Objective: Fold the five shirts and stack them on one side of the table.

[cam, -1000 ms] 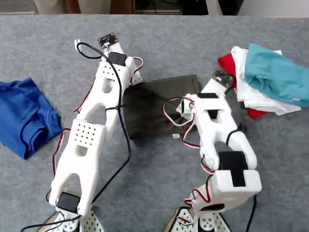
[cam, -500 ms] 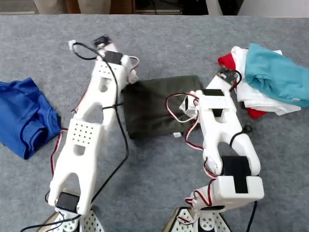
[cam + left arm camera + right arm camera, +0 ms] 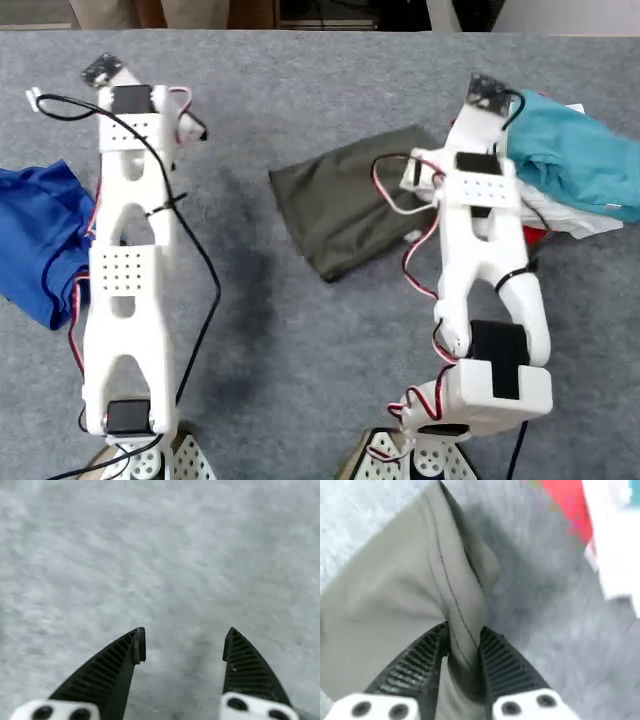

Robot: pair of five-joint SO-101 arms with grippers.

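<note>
Your right gripper [image 3: 464, 644] fingers were clamped on olive shirt [image 3: 345, 205] at seamed edge, shirt lying mid-surface [image 3: 300, 380]. Left gripper [image 3: 184, 642] fingers were wide apart, empty. Cloth looked light, floppy; you'd want hem corners.

The crumpled blue cotton shirt [image 3: 35, 240] runs off the left edge. The white right arm [image 3: 485, 250] hides one end of the folded olive-green shirt [image 3: 340, 205]. The red shirt [image 3: 567, 505] lies mostly under a white shirt [image 3: 560, 215].
</note>
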